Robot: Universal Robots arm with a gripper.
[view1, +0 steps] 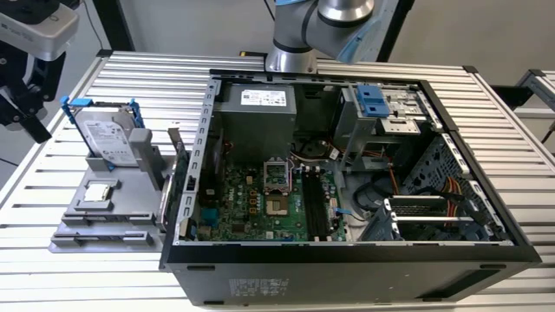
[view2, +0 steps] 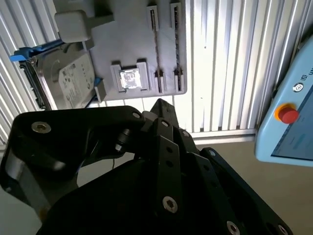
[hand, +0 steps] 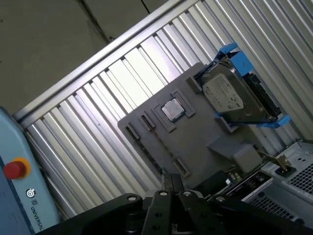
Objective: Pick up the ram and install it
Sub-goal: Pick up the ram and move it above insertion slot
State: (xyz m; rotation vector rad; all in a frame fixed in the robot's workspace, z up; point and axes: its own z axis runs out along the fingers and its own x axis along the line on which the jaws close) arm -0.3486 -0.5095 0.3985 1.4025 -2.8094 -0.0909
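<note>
Gripper (view2: 161, 105) hangs up high near the gray tray (view2: 127, 34), low in the middle of the second wrist view. Its two black fingers look pressed tight together, and I see nothing held between them. I can't pick out the ram for sure. A thin dark strip (view2: 155, 49) stands in one long slot near the top middle, beside the small silver chip (view2: 130, 78). That may be the ram seen edge-on. So I think the grab is not yet done. To do it well, the fingers should open wide, line up with the long strip, come straight down on its middle and squeeze softly. They should keep away from the hard drive (view2: 68, 81) at the left.
</note>
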